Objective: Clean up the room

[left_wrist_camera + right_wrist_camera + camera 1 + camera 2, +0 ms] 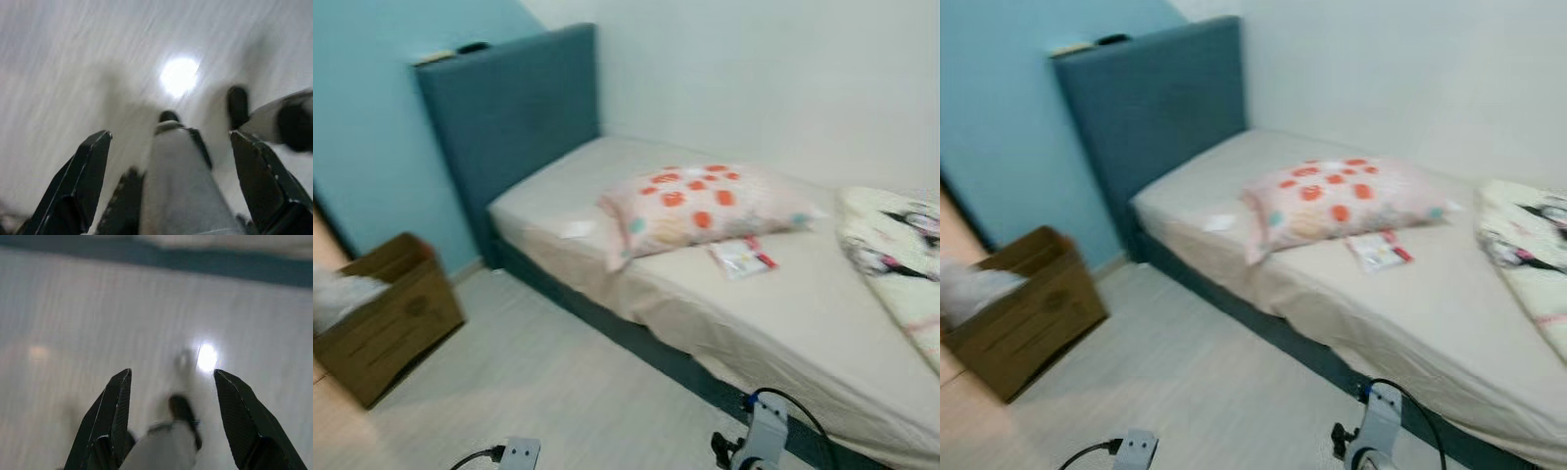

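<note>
- Hanging low over the pale floor [558,392], the left gripper [168,142] points downward with its two black fingers [83,181] spread wide and nothing between them; a bright spot of reflected light sits on the floor beyond, and the view is streaked with blur.
- Beside it, the right gripper [171,382] also hangs above the floor, fingers [115,416] wide apart and empty, with the dark blue base of the bed running across the far edge of that view.
- At the near edge of the head views, the tops of both silver arms show, the left arm [519,453] with a black cable and the right arm [764,431] with a looped cable.
- To the robot's left, an open brown cardboard box [396,323] stands on the floor against the blue wall [362,117], something white and crumpled inside it.
- Ahead, the bed [773,313] stretches across the room under a cream sheet, its blue frame beneath.
- On the sheet, a small white-and-red packet [742,257] lies just in front of a pillow [700,208] printed with orange spots.
- To the right, a folded quilt [896,264] with a dark cartoon print lies on the bed.
- At the far end, a blue headboard [514,108] rises upright, small dark and pale items resting on its top edge, too blurred to identify.
</note>
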You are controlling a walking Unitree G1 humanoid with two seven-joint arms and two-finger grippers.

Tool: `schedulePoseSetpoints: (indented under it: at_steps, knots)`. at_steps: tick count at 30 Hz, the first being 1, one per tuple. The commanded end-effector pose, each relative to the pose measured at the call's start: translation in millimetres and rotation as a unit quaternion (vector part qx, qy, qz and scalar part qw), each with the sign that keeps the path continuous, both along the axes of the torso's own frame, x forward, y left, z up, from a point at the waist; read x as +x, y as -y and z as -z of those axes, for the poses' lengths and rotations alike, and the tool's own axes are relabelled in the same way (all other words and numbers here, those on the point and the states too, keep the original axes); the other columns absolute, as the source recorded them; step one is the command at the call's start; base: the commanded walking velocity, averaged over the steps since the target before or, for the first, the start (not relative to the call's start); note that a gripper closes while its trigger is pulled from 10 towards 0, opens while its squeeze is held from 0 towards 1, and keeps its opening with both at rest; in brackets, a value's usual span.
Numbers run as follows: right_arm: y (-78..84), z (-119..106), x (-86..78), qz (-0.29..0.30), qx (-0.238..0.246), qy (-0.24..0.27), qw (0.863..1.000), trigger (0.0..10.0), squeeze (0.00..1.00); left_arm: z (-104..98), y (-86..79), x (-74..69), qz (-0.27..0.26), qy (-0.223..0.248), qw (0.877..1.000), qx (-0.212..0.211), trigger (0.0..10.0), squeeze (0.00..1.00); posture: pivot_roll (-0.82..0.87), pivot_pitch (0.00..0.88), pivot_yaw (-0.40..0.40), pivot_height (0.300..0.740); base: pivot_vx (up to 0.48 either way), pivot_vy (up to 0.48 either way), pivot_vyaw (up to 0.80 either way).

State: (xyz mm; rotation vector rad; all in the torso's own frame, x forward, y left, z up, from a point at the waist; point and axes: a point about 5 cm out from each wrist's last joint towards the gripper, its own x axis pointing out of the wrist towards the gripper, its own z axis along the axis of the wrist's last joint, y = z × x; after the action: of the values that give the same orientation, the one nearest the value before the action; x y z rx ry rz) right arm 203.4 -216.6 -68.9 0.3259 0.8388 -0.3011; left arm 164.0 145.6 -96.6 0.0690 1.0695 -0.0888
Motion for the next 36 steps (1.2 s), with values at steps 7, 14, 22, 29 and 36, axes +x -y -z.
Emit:
schedulePoseSetpoints:
  at_steps: [7, 14, 22, 29, 36]
  knots:
    - [-11.4, -4.1, 10.3, -0.002, 0.009, 0.023, 1.000, 10.0, 0.00, 2.5, -7.1, -6.3, 0.004, -0.011, 1.000, 0.010, 10.0, 0.00, -0.04, 0.000, 0.005, 0.740, 0.266, 0.000, -0.72]
    - [-10.7, -8.5, 17.1, -0.001, 0.007, 0.038, 0.999, 10.0, 0.00, 2.4, -7.1, -6.0, 0.005, -0.011, 1.000, 0.008, 10.0, 0.00, -0.04, 0.000, 0.005, 0.740, 0.267, 0.000, -0.71]
    - [-8.3, -17.5, 29.9, 0.008, 0.008, 0.064, 0.998, 10.0, 0.00, 2.3, -7.7, -5.9, 0.008, -0.011, 1.000, 0.008, 10.0, 0.00, -0.04, 0.000, 0.008, 0.740, 0.277, 0.000, -0.71]
    - [-9.9, -25.0, 40.6, -0.002, 0.008, 0.087, 0.996, 10.0, 0.00, 2.1, -8.2, -5.4, 0.008, -0.011, 1.000, 0.008, 10.0, 0.00, -0.04, 0.000, 0.010, 0.740, 0.282, 0.000, -0.30]
    - [-15.2, -28.3, 45.2, -0.025, 0.022, 0.108, 0.994, 10.0, 0.00, 1.9, -8.7, -5.1, 0.009, -0.011, 1.000, 0.009, 10.0, 0.00, -0.04, 0.000, 0.012, 0.740, 0.291, 0.000, 0.00]
